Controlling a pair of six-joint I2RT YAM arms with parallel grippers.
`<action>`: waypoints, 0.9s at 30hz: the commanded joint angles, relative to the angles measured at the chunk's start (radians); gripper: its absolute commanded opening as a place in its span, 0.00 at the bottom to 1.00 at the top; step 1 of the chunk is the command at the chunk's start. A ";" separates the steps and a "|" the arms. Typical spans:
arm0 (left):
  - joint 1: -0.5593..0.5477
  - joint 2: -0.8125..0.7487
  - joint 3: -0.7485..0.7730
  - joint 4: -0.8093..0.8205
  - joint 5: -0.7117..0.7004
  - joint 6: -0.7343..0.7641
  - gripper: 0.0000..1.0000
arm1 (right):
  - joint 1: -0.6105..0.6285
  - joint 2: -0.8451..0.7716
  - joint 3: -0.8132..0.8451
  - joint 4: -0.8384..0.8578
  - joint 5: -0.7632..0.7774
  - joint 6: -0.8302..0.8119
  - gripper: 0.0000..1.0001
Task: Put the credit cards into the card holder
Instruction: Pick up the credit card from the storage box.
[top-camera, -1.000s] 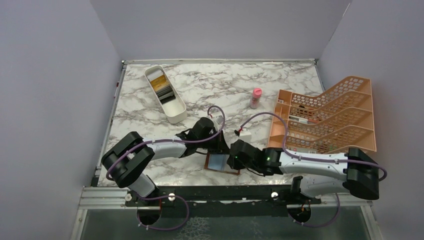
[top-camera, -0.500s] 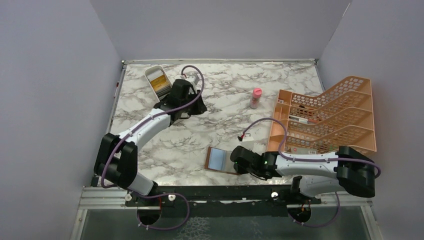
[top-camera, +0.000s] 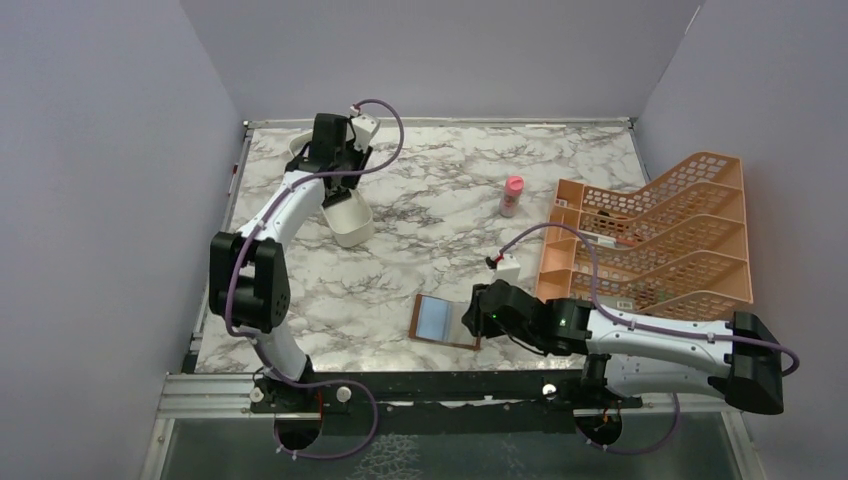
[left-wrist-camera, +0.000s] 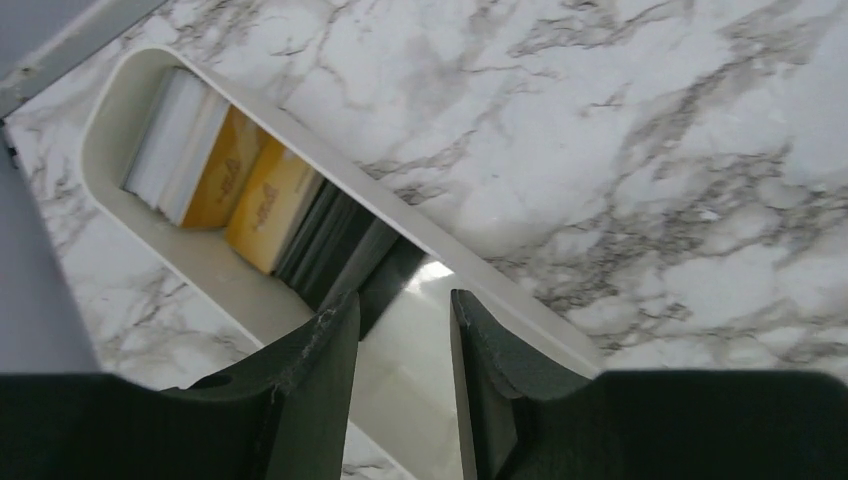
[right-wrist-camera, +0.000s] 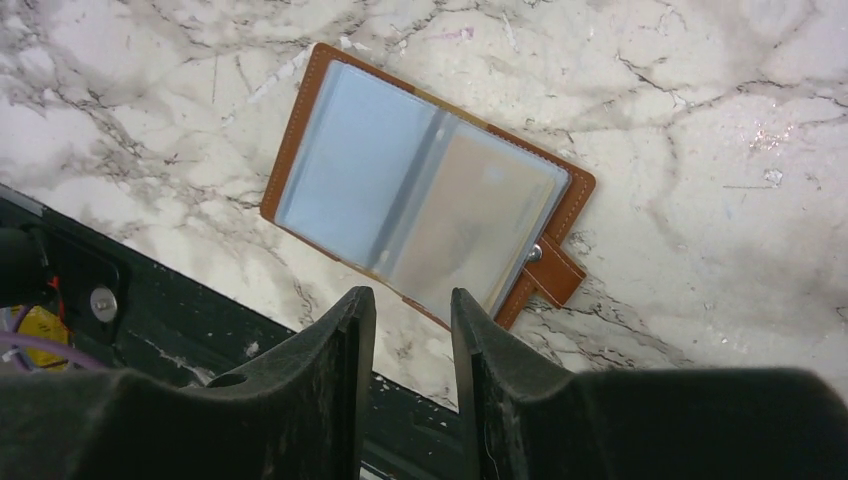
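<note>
Left wrist: parted pincer (left-wrist-camera: 400, 305) over credit cards (left-wrist-camera: 265, 200)

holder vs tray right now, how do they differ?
The holder is brown, flat, lying open near the front edge; the tray is white, walled, oblong, at the back left. The tray has yellow and dark cards standing in it; what the holder's sleeves hold is unclear. Both rest on the marble table.

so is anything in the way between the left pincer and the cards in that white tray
Nothing visible does. The left pincer hangs open over the white tray, and the cards stand uncovered inside it, just beyond its tips. Only the tray's own wall runs alongside them.
</note>
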 joint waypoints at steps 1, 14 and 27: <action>0.094 0.091 0.113 -0.010 -0.017 0.234 0.41 | -0.004 -0.011 0.047 -0.021 0.022 -0.046 0.39; 0.221 0.406 0.402 -0.003 0.059 0.456 0.45 | -0.004 0.042 0.154 -0.044 0.057 -0.101 0.39; 0.221 0.560 0.500 0.038 -0.035 0.519 0.52 | -0.004 0.102 0.169 -0.031 0.065 -0.086 0.38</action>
